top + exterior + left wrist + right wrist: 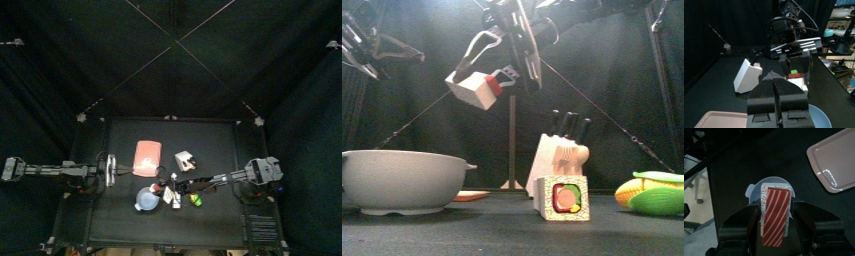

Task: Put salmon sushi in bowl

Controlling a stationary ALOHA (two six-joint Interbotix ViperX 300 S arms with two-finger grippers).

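The salmon sushi [776, 213], a white rice block topped with an orange-red striped slice, sits clamped in my right gripper [775, 220]. In the front view the sushi [477, 88] hangs tilted in the air, above and slightly right of the light blue bowl [402, 180]. The right wrist view shows the bowl [759, 189] directly beneath the sushi. Seen from above, the right gripper [163, 190] reaches across the middle to the bowl [143, 202]. My left gripper [776, 81] is shut and empty, resting at the left [118, 170].
A pink tray [146, 155] lies behind the bowl. A white knife block [563, 155] stands mid-table with a maki roll piece [565, 197] in front of it. A green and yellow toy [656, 192] lies at the right.
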